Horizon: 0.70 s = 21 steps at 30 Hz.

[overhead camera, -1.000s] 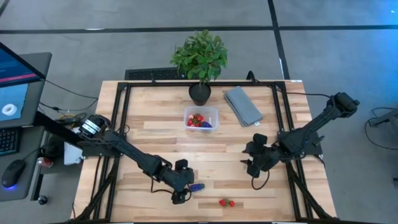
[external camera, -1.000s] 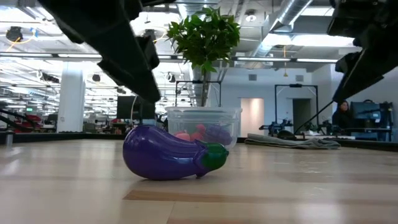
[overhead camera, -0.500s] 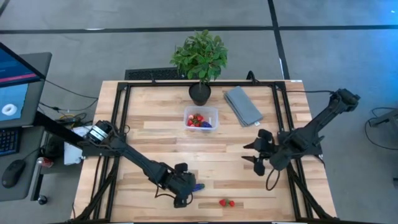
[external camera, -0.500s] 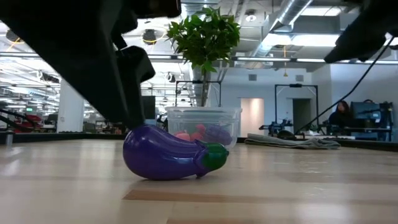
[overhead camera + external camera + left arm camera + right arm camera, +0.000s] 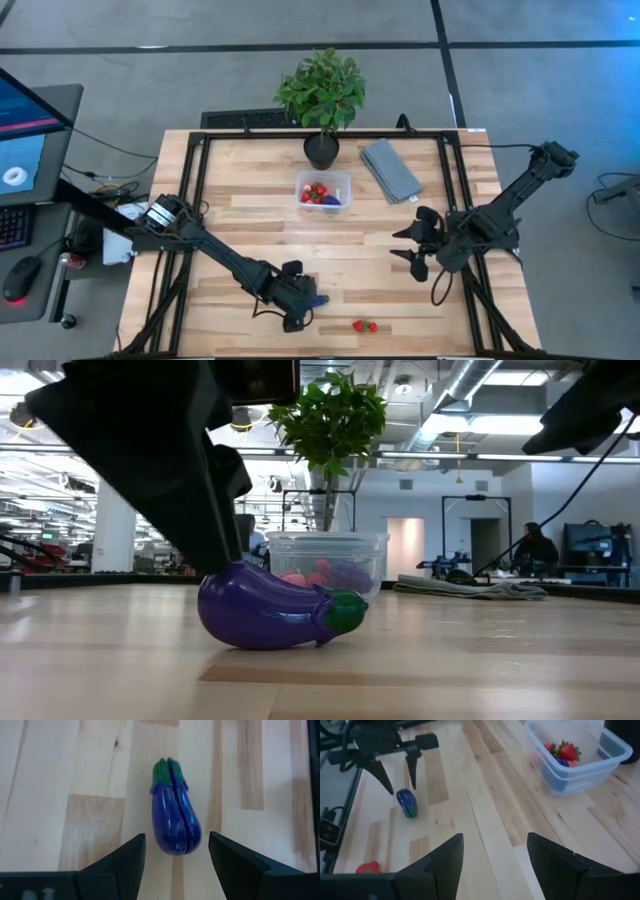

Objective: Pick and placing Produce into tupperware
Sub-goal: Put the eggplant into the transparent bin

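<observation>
1 purple eggplant just below open left gripper fingers.

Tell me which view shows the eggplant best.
The left wrist view: the eggplant lies whole just beyond the open fingers. The low view shows its side, the right wrist view shows it small, and the high view barely shows it.
</observation>
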Motion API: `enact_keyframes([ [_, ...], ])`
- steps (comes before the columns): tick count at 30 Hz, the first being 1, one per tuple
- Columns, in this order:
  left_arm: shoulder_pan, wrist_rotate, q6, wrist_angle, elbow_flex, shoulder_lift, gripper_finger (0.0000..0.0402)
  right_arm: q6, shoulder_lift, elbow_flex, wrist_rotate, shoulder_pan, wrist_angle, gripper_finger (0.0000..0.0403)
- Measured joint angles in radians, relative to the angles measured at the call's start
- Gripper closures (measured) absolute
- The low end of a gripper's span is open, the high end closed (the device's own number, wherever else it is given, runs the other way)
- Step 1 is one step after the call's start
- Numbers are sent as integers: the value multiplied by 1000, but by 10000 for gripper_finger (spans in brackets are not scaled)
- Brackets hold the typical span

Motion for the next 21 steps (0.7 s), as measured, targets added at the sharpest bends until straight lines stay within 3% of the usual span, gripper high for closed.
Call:
enact_keyframes([
  [21,29,61,61,72,9,41,194,-13,0,0,-1,0,-33,159],
])
